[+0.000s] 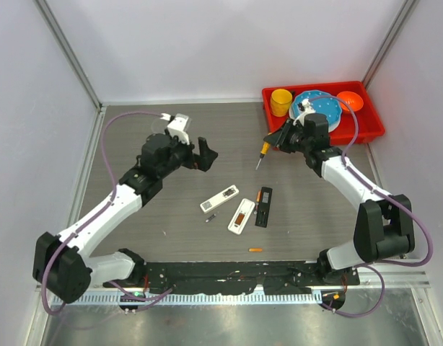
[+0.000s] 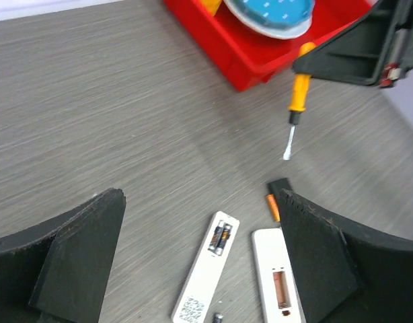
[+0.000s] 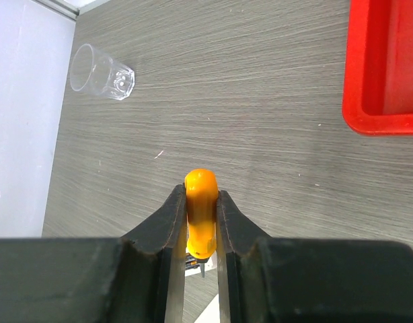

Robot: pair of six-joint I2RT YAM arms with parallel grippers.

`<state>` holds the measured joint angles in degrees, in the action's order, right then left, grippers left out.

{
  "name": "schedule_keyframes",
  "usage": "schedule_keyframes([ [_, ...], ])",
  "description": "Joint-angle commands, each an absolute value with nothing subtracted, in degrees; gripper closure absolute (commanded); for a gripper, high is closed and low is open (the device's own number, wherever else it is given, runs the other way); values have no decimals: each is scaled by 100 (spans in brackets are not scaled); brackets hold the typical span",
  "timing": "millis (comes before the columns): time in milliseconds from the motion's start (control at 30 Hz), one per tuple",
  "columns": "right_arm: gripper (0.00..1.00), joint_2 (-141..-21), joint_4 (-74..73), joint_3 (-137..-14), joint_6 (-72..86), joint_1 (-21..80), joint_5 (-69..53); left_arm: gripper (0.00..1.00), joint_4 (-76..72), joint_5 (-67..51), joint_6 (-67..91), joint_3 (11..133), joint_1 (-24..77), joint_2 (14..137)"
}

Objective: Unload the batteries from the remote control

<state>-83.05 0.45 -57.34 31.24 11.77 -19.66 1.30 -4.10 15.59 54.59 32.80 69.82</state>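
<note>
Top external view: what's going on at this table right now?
The right hand is shut on an orange-handled screwdriver, which points down at the table near the red tray. The left hand is open and holds nothing, raised over the table by a white remote whose open compartment holds two batteries. A second white remote lies open beside it, and an orange battery lies loose near the front edge.

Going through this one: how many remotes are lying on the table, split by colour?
White remotes: 2
Black remote: 1
Total: 3
</note>
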Motion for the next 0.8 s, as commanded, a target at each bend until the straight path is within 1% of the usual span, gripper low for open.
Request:
schedule_keyframes([
  [0,99,-8393,457,-5950,3190,1187,-2162,2,-968,-2203,2268,4957,2857,6688],
  [133,99,-8508,571,-5915,3226,1265,-2197,4,-423,-2970,2136,4905,2848,7092],
  [267,99,-8622,615,-5933,3226,1406,-2153,7,-88,-2971,2109,4747,2874,7540],
  [300,99,-8639,633,-5924,3226,1458,-2136,8,-18,-2814,2057,4659,2909,7576],
  [333,99,-8701,676,-5924,3217,1494,-2101,8,113,-2282,2004,4641,3048,7654],
  [367,99,-8736,694,-5924,3208,1581,-2083,8,219,-2007,1804,4641,3154,7699],
  [433,99,-8832,756,-5941,3225,1643,-2057,8,745,-1418,1601,4842,3557,7952],
  [467,99,-8859,756,-5941,3226,1731,-2022,8,930,-876,1373,4947,3707,8058],
  [567,99,-8973,835,-5959,3225,1863,-1960,8,1388,-117,1082,5264,4270,8515],
  [633,99,-9026,896,-5959,3226,1925,-1951,9,1476,-53,958,5335,4499,8735],
  [767,99,-9105,932,-5959,3252,2021,-1934,13,1485,447,827,5326,4684,8973],
])
